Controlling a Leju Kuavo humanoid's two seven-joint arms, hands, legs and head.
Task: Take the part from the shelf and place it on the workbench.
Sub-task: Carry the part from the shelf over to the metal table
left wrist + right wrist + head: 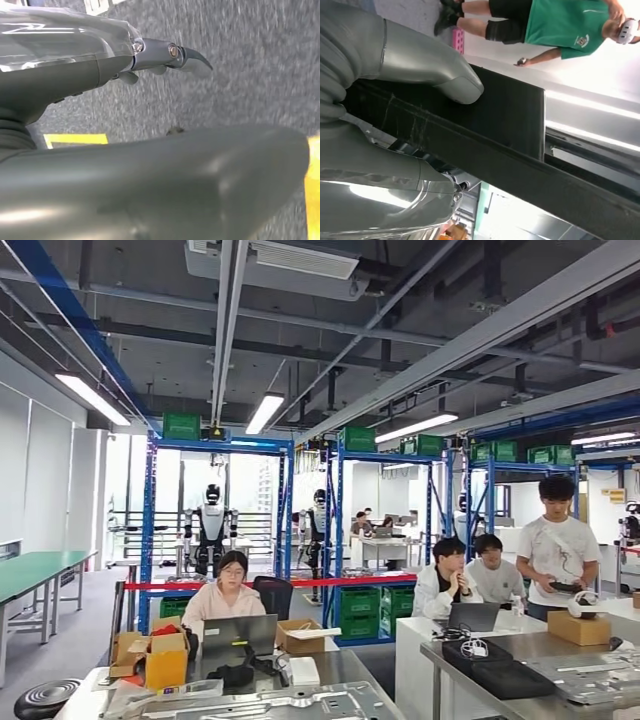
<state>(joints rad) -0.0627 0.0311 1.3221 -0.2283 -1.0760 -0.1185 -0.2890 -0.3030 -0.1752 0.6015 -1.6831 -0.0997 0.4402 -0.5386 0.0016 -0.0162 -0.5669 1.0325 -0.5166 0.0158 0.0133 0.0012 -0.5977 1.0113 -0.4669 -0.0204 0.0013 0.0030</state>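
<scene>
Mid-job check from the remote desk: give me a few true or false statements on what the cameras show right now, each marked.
1. The right hand grips a black flat part. True: the thumb lies on its face.
2. The left hand holds a cardboard box. False: it holds nothing and hangs over grey carpet.
3. A yellow floor marking shows under the left hand. True.
4. In the head view, the seated person behind the open laptop is standing. False: that person sits at the table.
5. Green crates sit on top of the blue shelving. True.
6. The person in the right wrist view wears a red shirt. False: the shirt is green.
</scene>
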